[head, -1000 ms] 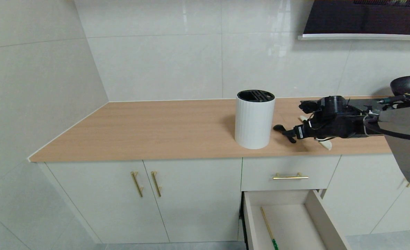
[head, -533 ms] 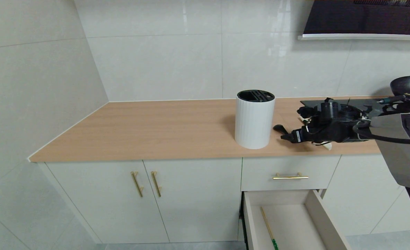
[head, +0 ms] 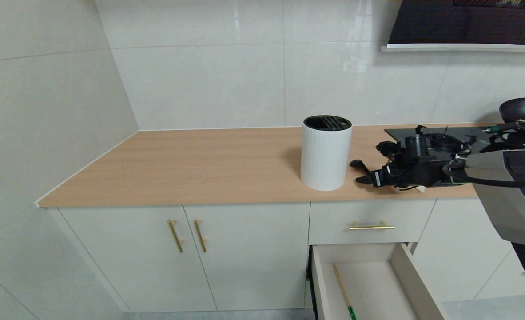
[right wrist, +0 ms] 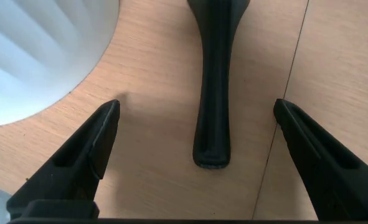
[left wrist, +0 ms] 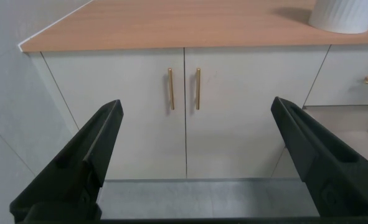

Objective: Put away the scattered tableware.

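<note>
Straddles, with right claw point(right wrist: 196, 118) released and wide, a slim black utensil handle point(right wrist: 213, 81) lying flat on the light wooden counter point(right wrist: 152, 162) between its fingers point(right wrist: 87, 155), seemingly aligned to pinch. Sits just beside a white ribbed cylindrical holder point(right wrist: 40, 50).

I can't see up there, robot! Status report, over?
Right gripper open, fingers straddling the black handle on the counter. Left gripper open, facing the cupboard doors. White holder close beside the handle, over.
</note>
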Controlling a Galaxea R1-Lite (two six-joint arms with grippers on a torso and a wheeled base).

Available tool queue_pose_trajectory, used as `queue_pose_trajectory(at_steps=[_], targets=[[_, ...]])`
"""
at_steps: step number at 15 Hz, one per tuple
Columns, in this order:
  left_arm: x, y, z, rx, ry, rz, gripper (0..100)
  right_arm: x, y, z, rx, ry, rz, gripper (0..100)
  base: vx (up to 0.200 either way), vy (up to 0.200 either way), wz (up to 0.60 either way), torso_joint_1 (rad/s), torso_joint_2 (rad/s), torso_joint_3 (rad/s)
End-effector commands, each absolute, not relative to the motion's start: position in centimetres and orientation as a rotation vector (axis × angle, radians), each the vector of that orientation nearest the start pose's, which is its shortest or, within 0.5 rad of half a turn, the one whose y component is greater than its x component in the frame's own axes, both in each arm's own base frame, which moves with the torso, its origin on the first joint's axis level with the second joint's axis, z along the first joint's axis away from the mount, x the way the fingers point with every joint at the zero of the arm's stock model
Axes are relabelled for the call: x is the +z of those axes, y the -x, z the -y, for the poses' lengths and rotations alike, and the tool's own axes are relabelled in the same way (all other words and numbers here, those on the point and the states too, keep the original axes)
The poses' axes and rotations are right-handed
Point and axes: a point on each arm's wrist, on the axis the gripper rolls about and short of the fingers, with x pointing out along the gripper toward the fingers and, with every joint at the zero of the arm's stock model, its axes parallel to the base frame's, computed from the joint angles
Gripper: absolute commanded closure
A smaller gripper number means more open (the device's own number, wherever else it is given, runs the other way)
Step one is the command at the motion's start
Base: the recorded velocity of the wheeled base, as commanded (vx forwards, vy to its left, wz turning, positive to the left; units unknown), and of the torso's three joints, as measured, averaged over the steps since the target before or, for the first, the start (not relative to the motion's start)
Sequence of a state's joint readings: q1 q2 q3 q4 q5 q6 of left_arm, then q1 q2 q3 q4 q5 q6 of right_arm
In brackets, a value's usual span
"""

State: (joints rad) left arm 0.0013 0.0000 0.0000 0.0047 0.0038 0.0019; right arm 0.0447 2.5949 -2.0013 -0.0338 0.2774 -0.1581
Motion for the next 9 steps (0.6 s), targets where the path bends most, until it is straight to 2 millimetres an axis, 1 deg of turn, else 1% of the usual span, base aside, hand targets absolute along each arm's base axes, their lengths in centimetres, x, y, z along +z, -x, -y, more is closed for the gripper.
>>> queue_pose_trajectory(at_steps=[1, 4, 5, 9], targets=[[7.5, 2.28, -0.01, 0.006, -0.002, -0.005, 0, 6.01, -52.95, -3.06, 0.359, 0.086, -0.541, 0, 0.0, 0.0, 0.0, 0.0, 0.0, 0.0], [7.5, 2.28, -0.01, 0.006, -0.002, -0.005, 0, 5.84, -53.09, -3.06, 0.357, 0.088, -0.529, 0, 0.0, 0.0, 0.0, 0.0, 0.0, 0.0], [7.5, 2.28, -0.01, 0.006, -0.002, -0.005, 0, 5.85, -53.1, -3.06, 0.357, 0.089, -0.528, 100, 0.0, 0.0, 0.0, 0.0, 0.0, 0.0], [7.5, 2.28, -0.01, 0.006, -0.002, -0.005, 0, 5.81, -53.18, -3.23, 0.359, 0.091, -0.517, 100, 0.0, 0.0, 0.0, 0.0, 0.0, 0.0]])
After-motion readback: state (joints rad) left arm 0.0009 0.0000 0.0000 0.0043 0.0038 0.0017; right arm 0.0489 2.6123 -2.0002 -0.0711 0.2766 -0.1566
